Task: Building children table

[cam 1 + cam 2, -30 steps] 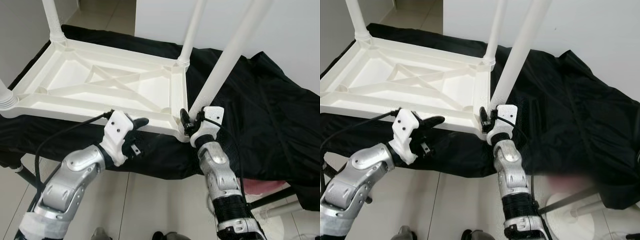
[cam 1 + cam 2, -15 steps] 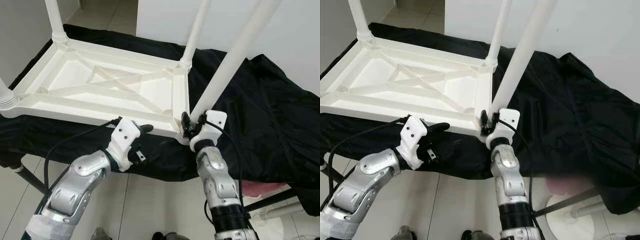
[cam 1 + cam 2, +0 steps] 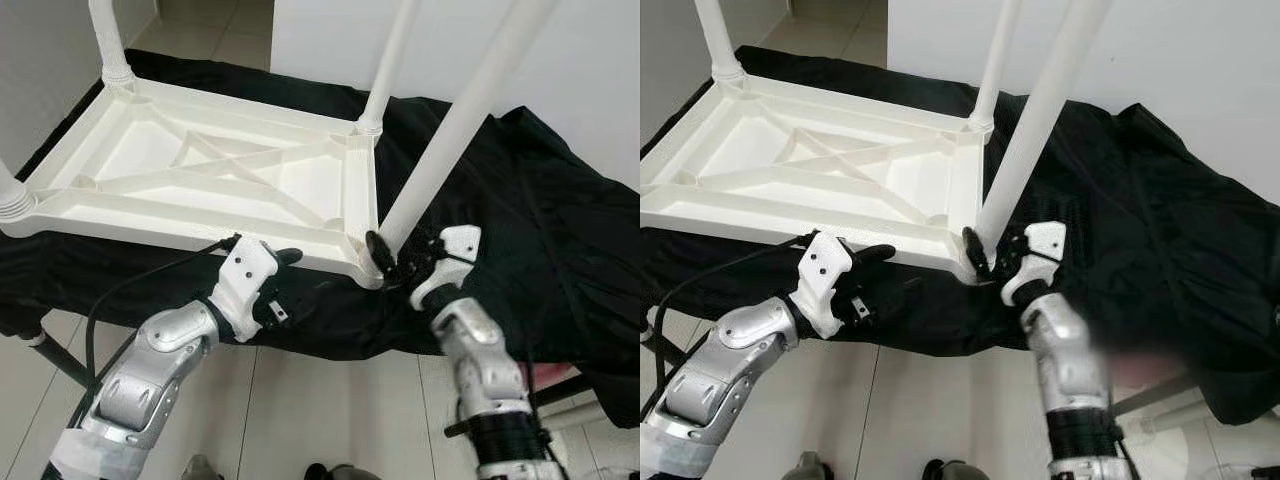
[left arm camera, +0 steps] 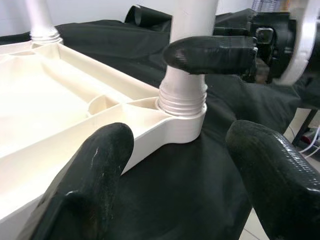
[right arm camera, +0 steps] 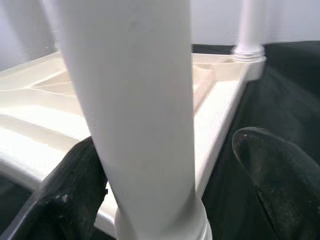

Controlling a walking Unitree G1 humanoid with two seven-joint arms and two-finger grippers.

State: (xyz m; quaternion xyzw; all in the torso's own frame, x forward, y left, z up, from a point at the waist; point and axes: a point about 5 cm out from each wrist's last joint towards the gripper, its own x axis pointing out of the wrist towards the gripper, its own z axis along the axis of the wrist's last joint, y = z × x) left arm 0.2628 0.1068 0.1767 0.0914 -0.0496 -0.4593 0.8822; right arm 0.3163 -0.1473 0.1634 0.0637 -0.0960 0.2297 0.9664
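A white plastic children's table [image 3: 150, 222] lies upside down on a black cloth [image 3: 520, 200], its legs pointing up. The near-right leg [image 3: 450, 130] stands in its corner socket [image 4: 182, 107]. My right gripper [image 3: 392, 262] is open at the base of that leg. The leg [image 5: 135, 100] stands between its two black fingers, one close against it and the other well apart. My left gripper [image 3: 281, 283] is open just below the table's front rim, left of that corner, holding nothing. Its fingertips [image 4: 100, 160] frame the socket.
Two more legs rise at the far right corner [image 3: 390, 60] and far left corner [image 3: 108, 40], and a fourth, cut off by the picture's edge, stands at the near left [image 3: 10, 195]. A white wall [image 3: 600, 80] is behind. Tiled floor [image 3: 300, 400] lies below the cloth's front edge. A white stand base [image 3: 1180, 420] is at lower right.
My right wrist has swung out to the right, away from the leg's base, and its fingers now reach in from the side. The left gripper has barely moved.
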